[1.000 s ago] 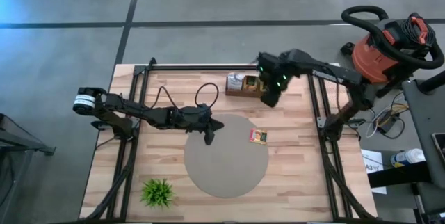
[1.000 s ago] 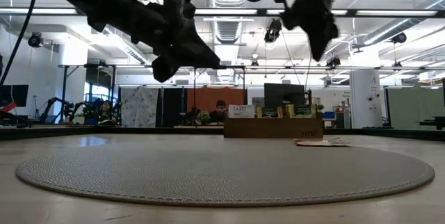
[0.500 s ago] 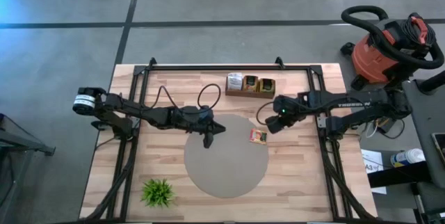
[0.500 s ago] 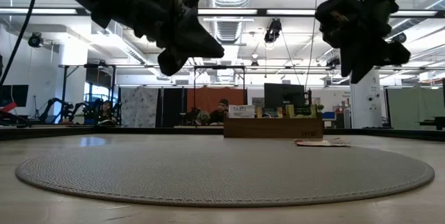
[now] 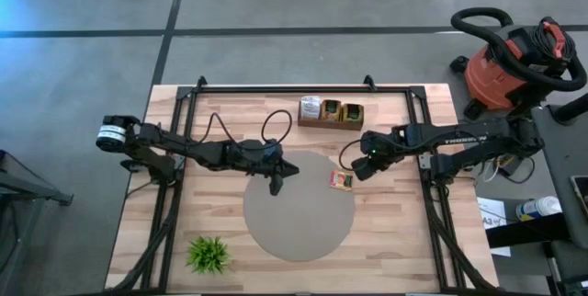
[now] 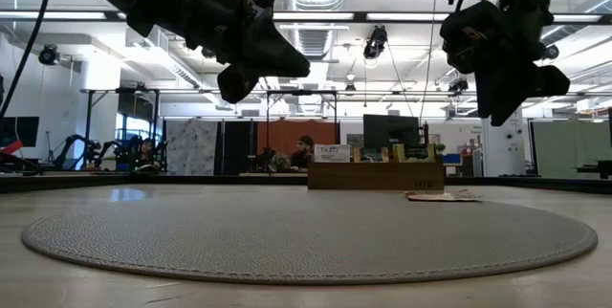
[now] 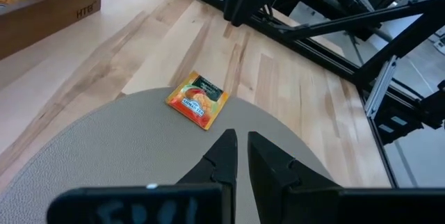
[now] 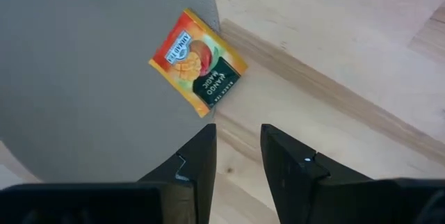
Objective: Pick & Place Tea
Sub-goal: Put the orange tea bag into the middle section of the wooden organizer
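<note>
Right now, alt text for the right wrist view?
An orange tea sachet with a dark label lies flat, straddling the edge of the round grey mat and the wooden table. The right pincer hangs above it, fingers apart and empty.

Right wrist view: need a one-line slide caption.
Right pincer, fingers apart and empty, hovers over an orange tea sachet lying across the grey mat's edge onto the wooden table.

Sachet (image 5: pixel 342 180) straddling mat (image 5: pixel 299 232) edge
</note>
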Robot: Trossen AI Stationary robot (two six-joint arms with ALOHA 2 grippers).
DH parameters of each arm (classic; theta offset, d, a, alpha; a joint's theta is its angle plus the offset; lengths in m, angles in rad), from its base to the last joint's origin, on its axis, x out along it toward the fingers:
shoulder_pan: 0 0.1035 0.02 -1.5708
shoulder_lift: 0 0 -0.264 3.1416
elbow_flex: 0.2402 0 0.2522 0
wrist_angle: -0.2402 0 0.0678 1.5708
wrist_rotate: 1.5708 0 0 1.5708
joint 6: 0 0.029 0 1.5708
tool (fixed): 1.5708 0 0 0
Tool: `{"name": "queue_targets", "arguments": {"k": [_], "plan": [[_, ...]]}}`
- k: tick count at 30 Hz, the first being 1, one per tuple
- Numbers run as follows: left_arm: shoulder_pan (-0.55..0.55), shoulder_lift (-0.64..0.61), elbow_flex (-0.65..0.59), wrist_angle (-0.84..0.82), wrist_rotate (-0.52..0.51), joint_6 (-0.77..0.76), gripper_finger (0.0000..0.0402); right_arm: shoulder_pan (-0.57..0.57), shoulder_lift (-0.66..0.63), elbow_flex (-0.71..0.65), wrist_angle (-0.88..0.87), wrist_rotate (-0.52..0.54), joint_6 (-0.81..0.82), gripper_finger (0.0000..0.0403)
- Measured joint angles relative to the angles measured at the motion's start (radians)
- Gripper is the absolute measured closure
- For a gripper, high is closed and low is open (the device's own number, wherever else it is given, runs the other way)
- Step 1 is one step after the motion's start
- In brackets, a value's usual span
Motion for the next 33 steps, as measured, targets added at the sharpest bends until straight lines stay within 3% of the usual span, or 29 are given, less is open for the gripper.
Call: {"name": "queue_targets", "arguments": {"k": [19,33], "plan": [[0.0,0.0,0.0,0.001,-0.011,-0.042,0.0371,-0.002,0.0,-0.076,-0.002,0.001,-0.064,0.0291],[0.003,0.0,0.003,0.0,-0.04,-0.062,0.0371,-0.002,0.0,-0.177,0.025,-0.074,-0.076,0.0291]]}}
